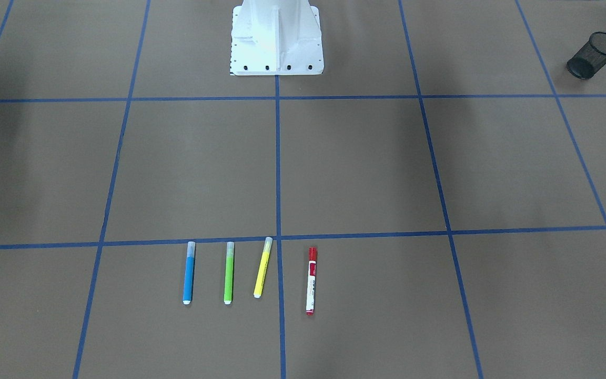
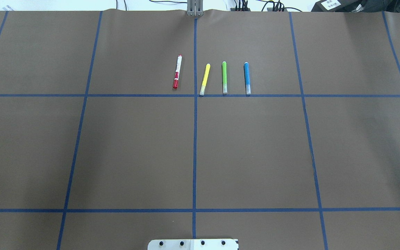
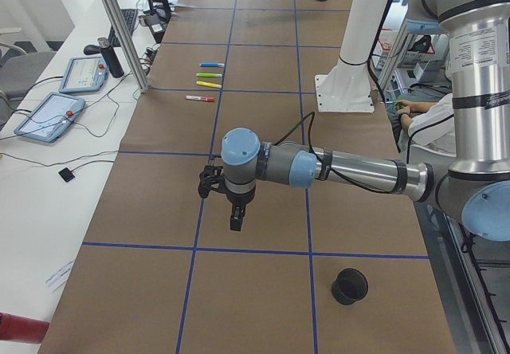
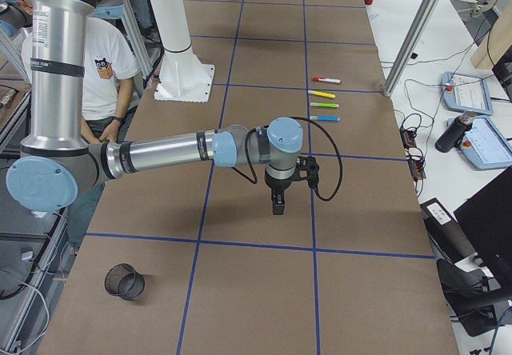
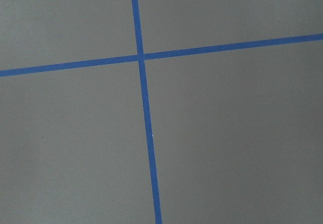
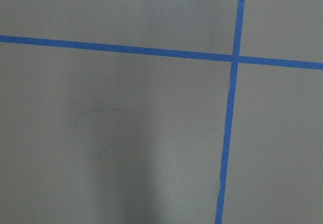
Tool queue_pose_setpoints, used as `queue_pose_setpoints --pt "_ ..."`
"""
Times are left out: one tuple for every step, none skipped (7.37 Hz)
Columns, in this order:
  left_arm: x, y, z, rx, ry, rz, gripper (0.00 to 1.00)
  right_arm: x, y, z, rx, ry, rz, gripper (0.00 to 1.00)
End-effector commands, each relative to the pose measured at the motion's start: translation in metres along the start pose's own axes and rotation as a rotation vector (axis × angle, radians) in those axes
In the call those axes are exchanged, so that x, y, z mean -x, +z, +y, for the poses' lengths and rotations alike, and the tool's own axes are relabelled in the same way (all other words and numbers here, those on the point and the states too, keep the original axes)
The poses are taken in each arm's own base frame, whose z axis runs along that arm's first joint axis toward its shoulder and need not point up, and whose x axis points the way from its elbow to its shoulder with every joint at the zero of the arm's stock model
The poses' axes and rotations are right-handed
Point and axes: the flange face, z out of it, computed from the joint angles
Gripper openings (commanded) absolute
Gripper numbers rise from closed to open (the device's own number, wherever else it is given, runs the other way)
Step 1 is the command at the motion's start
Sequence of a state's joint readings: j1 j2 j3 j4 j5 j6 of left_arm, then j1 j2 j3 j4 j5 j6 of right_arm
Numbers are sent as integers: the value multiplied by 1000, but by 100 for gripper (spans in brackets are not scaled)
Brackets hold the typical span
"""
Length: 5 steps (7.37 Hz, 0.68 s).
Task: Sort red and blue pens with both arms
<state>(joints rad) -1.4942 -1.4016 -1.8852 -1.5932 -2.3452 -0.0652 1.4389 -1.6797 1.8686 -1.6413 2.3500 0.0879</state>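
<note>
Red-capped marker (image 1: 311, 280) and blue highlighter (image 1: 189, 272) are laid on the surface (image 1: 361, 168); left pincer (image 3: 236, 223) is open; right pincer (image 4: 278, 205) state cannot be told.

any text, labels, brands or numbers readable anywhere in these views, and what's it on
Nothing can be read as words.
White-barrelled marker with red cap: dark print along the barrel, too small to read.
White sticker on the black box at the table's far edge: print blurred.
Person's white t-shirt: a small picture, no readable words.
Grey handheld control tablet: screen too small to read.
</note>
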Motion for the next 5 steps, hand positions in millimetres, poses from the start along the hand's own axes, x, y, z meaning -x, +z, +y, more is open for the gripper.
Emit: queue_pose_setpoints --pt "0 0 1 0 -1 6 100 4 -5 2 -8 -5 -2 100" --pt "1 0 1 3 -7 5 100 3 -5 15 -3 5 -6 100" --pt "1 1 1 9 -11 3 100 4 -5 16 -5 4 -8 100" --pt "1 2 1 10 -12 3 100 8 -10 13 -14 -5 -9 100" --pt "1 1 1 8 -10 4 100 11 -11 12 -17 -9 -14 100"
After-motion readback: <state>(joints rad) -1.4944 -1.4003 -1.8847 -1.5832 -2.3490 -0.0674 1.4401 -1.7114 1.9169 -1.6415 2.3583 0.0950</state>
